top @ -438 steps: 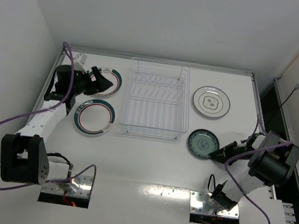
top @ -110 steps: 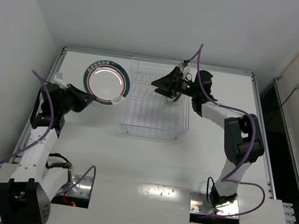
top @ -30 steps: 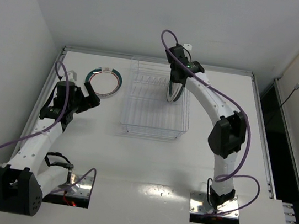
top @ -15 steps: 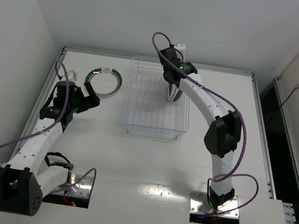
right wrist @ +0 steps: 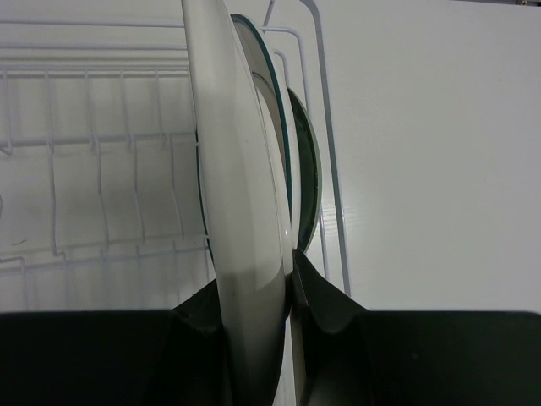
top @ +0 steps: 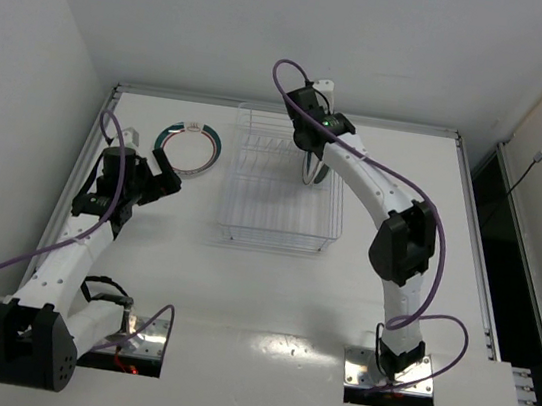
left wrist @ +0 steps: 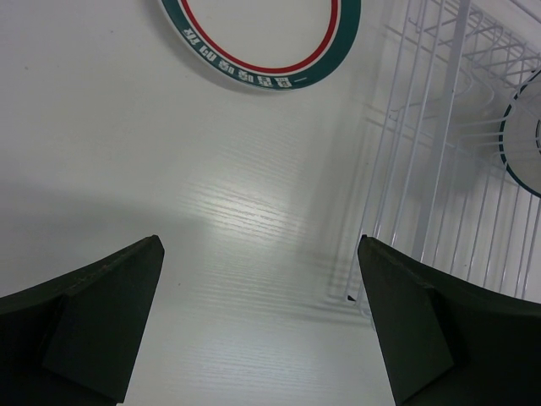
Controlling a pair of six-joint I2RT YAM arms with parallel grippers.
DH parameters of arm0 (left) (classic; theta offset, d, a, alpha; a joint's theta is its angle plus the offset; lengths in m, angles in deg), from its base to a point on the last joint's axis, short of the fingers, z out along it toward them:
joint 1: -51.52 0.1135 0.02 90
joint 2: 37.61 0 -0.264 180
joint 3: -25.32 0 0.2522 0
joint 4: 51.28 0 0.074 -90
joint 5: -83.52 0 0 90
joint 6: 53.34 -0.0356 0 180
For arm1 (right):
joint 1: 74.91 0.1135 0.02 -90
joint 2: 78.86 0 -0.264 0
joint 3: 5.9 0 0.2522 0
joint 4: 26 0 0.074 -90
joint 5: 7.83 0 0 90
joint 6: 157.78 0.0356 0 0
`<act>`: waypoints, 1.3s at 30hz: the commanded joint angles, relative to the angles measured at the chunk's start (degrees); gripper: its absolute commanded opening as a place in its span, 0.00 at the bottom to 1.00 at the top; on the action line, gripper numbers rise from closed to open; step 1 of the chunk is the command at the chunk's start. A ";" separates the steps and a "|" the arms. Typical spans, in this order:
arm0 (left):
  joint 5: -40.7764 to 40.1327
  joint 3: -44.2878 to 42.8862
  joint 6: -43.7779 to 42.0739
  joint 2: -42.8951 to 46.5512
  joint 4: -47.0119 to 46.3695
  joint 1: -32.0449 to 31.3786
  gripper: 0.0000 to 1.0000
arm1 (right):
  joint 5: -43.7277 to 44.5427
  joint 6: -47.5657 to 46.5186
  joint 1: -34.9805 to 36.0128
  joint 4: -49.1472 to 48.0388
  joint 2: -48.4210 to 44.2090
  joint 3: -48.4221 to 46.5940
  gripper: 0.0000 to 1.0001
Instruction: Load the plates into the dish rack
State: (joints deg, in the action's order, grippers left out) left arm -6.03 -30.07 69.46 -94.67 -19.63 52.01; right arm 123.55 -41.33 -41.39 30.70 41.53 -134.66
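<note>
The dish rack [top: 270, 213] stands at the back middle of the table. My right gripper [top: 311, 150] reaches down into its right end, shut on the rim of a white, green-rimmed plate [right wrist: 241, 169] that stands on edge between the wires. A dark teal plate [right wrist: 306, 182] stands just behind it in the rack [right wrist: 101, 169]. Another white plate [top: 188, 146] with a green-and-red ring lies flat left of the rack. My left gripper [top: 161, 173] hovers open just in front of that plate [left wrist: 262, 42], nothing between its fingers [left wrist: 93, 313].
The rack's left wall [left wrist: 439, 152] lies right of my left gripper, and a standing plate's rim [left wrist: 522, 144] shows through the wires. White walls enclose the table at the back and sides. Purple cables loop off both arms.
My right wrist has moved a long way up and left, from the right side of the table to the rack, now gripping the plate. The left arm has moved a little and its gripper has opened wider; the flat plate has not moved.
</note>
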 commanded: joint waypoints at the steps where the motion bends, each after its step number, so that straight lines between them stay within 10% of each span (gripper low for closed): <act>1: -0.10 -1.26 -0.89 0.10 -1.81 0.39 1.00 | 1.86 -1.15 0.41 -3.12 -3.41 -1.72 0.00; 39: -0.62 -1.26 -1.42 -0.42 -1.81 0.39 1.00 | 0.72 -1.76 1.02 -5.41 1.68 -1.11 0.02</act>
State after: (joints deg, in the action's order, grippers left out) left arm -6.14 -30.07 68.80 -94.69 -19.65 52.01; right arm 123.88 -43.14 -39.95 28.52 43.61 -134.66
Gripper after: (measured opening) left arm 0.996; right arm 0.142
